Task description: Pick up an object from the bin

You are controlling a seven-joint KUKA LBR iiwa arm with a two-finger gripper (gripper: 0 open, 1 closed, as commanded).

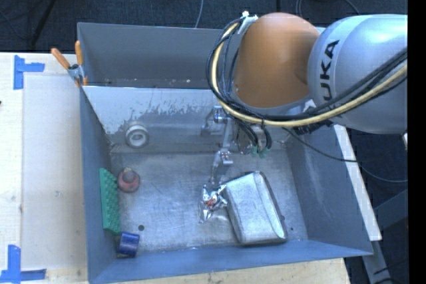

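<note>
The tool is down near the bin's middle, just beside a silver pouch; its opening cannot be determined.

We are seeing the arm running off the right edge. Its orange cover is hiding part of the back wall of the bin. The tip of the gripper is looking too small for us to tell what it is touching.
</note>
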